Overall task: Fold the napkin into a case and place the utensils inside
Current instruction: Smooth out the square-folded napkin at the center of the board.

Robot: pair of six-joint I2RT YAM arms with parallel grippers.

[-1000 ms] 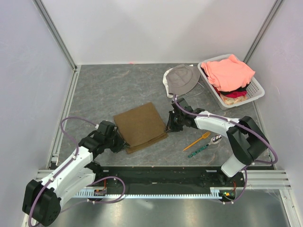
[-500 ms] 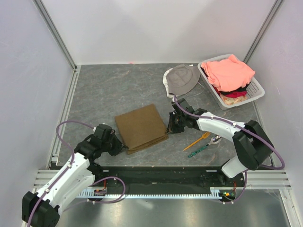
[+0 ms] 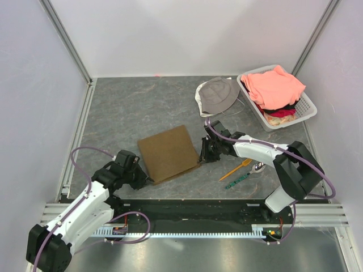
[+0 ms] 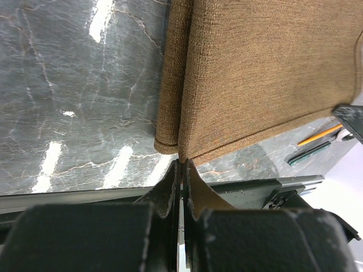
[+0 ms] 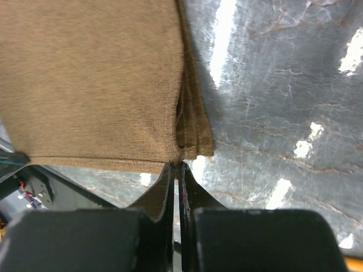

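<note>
Top external view: one folded brown cloth napkin (image 3: 169, 152) on the grey table (image 3: 113, 113), its near corners clamped by left jaws and right jaws. Two utensils, an orange plastic fork (image 3: 237, 169) and a green patterned utensil (image 3: 238, 181), lie to its right.

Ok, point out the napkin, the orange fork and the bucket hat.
napkin (image 3: 168, 153), top external view, middle of its upper brown layer.
orange fork (image 3: 234, 171), top external view, midway along its handle.
grey bucket hat (image 3: 220, 93), top external view, on its crown.
</note>
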